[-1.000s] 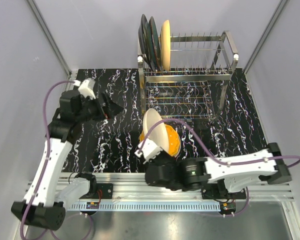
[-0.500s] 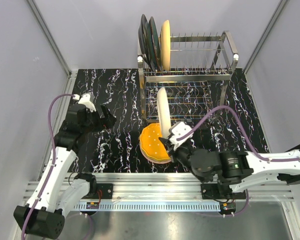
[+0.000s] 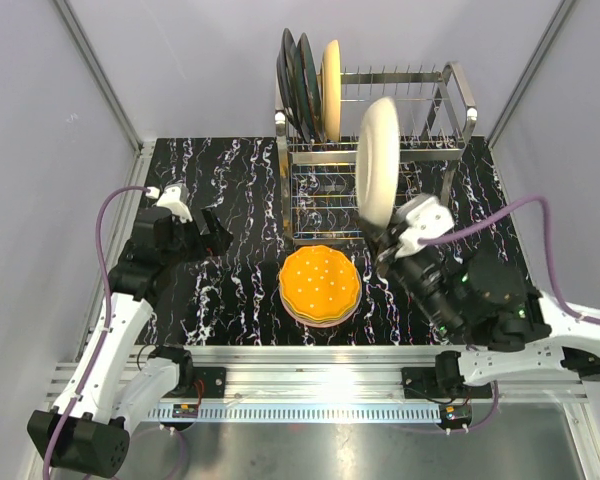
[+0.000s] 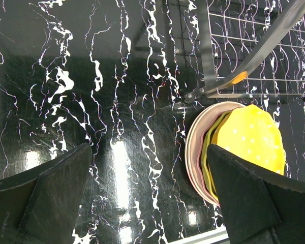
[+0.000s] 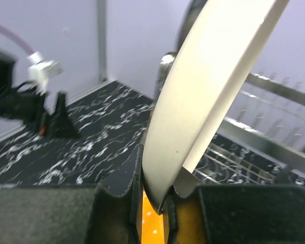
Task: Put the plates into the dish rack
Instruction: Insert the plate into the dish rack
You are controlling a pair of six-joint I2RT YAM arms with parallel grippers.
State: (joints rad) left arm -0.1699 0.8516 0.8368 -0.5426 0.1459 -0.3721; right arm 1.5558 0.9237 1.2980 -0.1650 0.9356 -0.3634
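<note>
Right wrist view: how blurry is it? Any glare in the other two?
Right wrist: the cream plate in the right pincer is soft, and the rack behind it is blurred. Left wrist: sharp, with lamp glare patches on the glossy tabletop. Top external: sharp except for the motion-blurred right arm, with a bright reflection on the metal rail.
</note>
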